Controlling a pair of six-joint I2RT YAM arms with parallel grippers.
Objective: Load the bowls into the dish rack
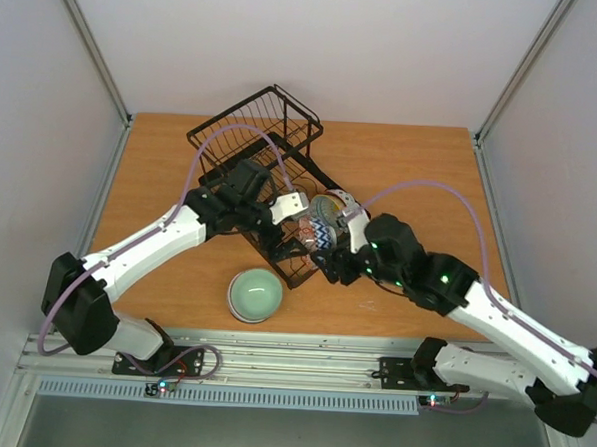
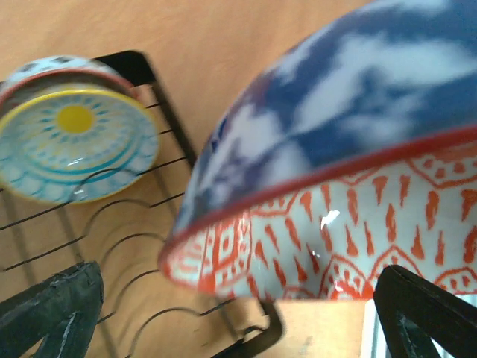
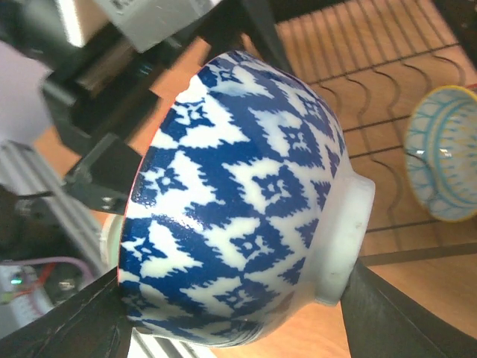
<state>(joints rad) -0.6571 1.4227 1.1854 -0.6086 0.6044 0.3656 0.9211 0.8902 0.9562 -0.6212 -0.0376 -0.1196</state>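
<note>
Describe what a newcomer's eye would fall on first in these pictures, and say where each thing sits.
The blue-and-white bowl stands out most. It fills the right wrist view, clamped rim to foot in the right gripper at the near end of the dish rack. Next come the yellow-centred bowl, tilted in the rack's wire slots, and the mint green bowl, stacked in another bowl on the table near its front edge.

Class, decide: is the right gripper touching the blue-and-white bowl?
Touching. The right wrist view shows the right gripper clamping the blue-and-white bowl, one finger on its rim, one on its foot.
</note>
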